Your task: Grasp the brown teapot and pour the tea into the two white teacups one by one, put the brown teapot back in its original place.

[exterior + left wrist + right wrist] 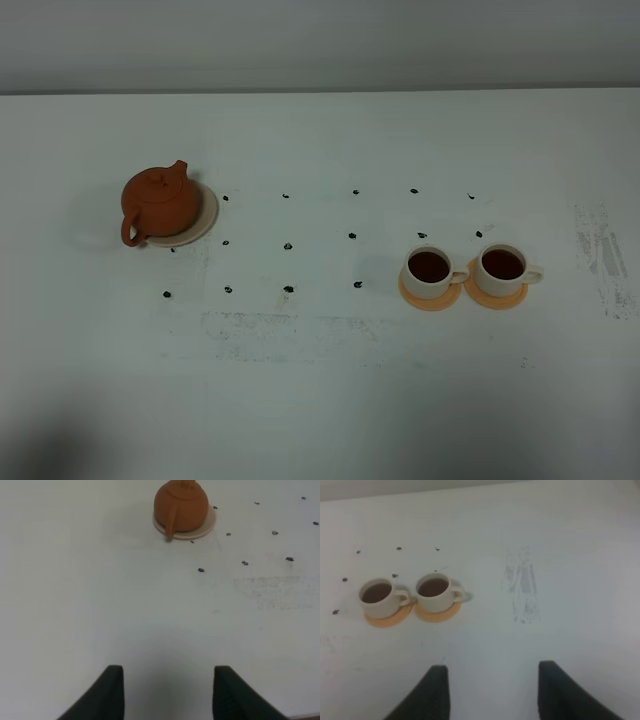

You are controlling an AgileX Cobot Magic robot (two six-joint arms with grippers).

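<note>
The brown teapot [160,203] [181,506] stands upright on its round beige saucer [205,222] [207,527] at the table's left, handle toward the front. The two white teacups [430,272] [501,268] sit side by side on small orange saucers at the right, each holding dark tea [376,593] [433,586]. My left gripper [167,690] is open and empty, well back from the teapot. Well short of the cups, my right gripper [492,692] also stands open with nothing in it. Neither gripper shows in the exterior high view.
The white table [320,380] carries a grid of small black dots [288,245] between teapot and cups. Scuffed grey patches mark the surface at the front middle [300,335] and the far right [600,255].
</note>
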